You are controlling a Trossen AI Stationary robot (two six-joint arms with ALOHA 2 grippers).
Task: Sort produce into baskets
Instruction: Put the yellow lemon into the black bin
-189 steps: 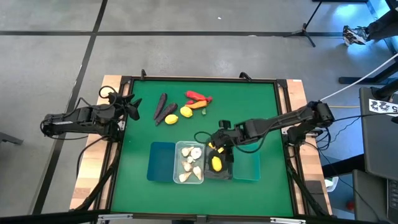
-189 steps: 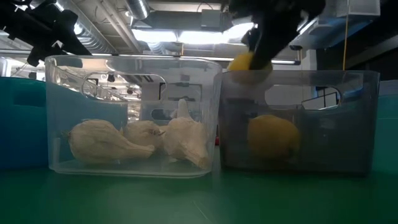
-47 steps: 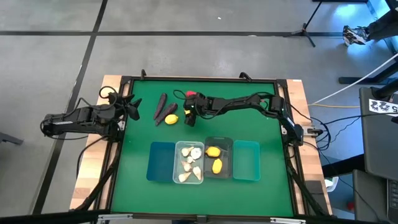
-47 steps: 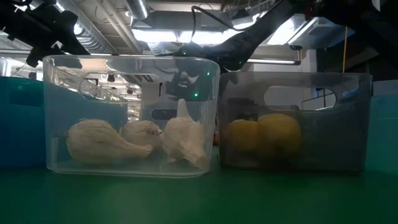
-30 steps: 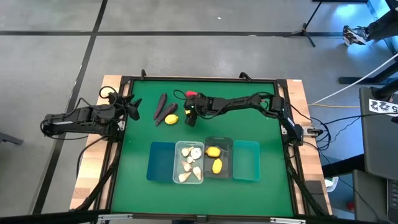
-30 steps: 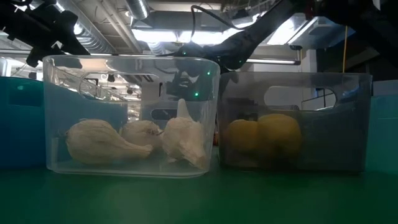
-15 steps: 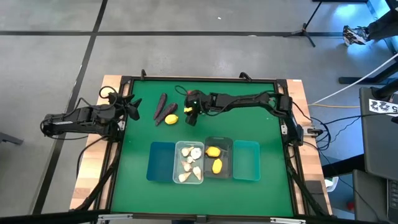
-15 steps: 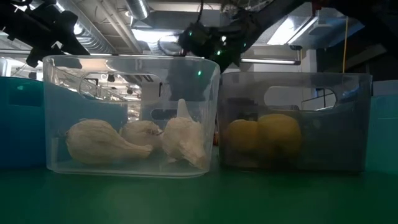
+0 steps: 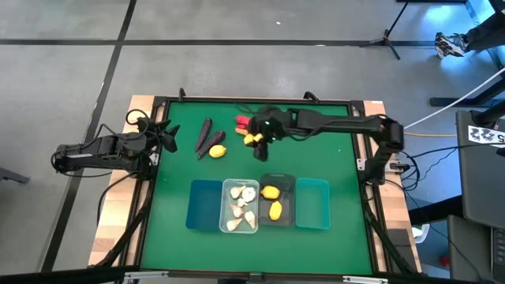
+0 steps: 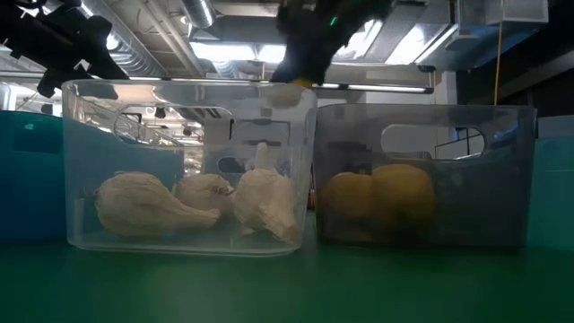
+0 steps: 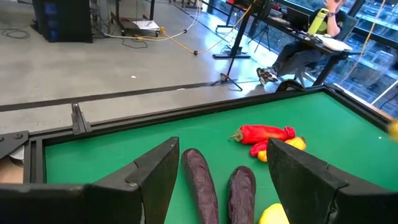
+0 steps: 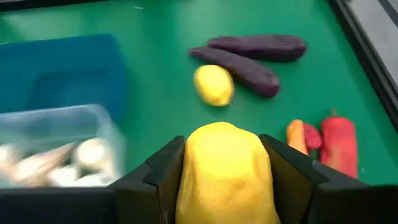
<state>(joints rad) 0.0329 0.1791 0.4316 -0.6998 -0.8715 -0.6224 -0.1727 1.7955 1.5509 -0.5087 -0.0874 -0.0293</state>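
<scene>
The right gripper (image 12: pixel 224 180), raised over the far mat, clamps a lemon (image 12: pixel 225 171). Nearby lie another lemon (image 9: pixel 218 151), two purple pieces (image 9: pixel 207 136), red pepper (image 9: pixel 241 121). The left gripper (image 11: pixel 227 186) waits open at the table's edge. No writing readable.

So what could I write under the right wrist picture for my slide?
The right hand holds a lemon above the green table, with another lemon, two eggplants and the baskets ahead.

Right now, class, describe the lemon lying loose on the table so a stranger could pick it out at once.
On the green table, look toward the far edge, left of the right gripper. Two dark purple pieces lie there; the lemon sits against the nearer one. It alone is round, yellow and loose on the table.
</scene>
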